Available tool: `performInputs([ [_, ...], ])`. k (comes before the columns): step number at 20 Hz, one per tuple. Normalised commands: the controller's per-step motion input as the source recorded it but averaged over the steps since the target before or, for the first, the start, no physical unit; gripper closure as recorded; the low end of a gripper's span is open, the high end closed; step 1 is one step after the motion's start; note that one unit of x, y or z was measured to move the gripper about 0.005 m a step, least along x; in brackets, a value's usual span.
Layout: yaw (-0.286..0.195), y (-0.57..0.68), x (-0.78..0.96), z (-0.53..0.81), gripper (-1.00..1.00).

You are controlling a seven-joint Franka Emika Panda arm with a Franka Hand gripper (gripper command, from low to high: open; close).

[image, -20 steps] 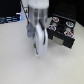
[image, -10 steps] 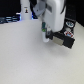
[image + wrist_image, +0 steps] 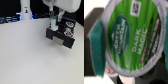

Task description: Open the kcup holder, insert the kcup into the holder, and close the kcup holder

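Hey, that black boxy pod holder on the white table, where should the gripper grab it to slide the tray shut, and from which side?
Probably the front face of the black boxy pod holder, at its handle slots, which can't be made out at this resolution. Come from the open table side, since the pulled-out tray faces that way. The gripper is above it, apparently holding the small green-topped pod.

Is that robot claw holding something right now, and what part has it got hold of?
Yes, the gripper holds the kcup. Its green top fills the wrist view; which part of the pod is pinched cannot be told.
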Motion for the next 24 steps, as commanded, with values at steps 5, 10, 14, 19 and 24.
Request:
performInputs([
  [5,0.023,0.64,0.03,0.16,1.00],
  [10,0.074,0.52,-0.13,-0.02,1.00],
  [14,0.108,0.37,-0.14,-0.05,1.00],
  [19,0.090,0.23,-0.09,-0.13,1.00],
  [24,0.023,0.04,-0.03,-0.18,1.00],
])
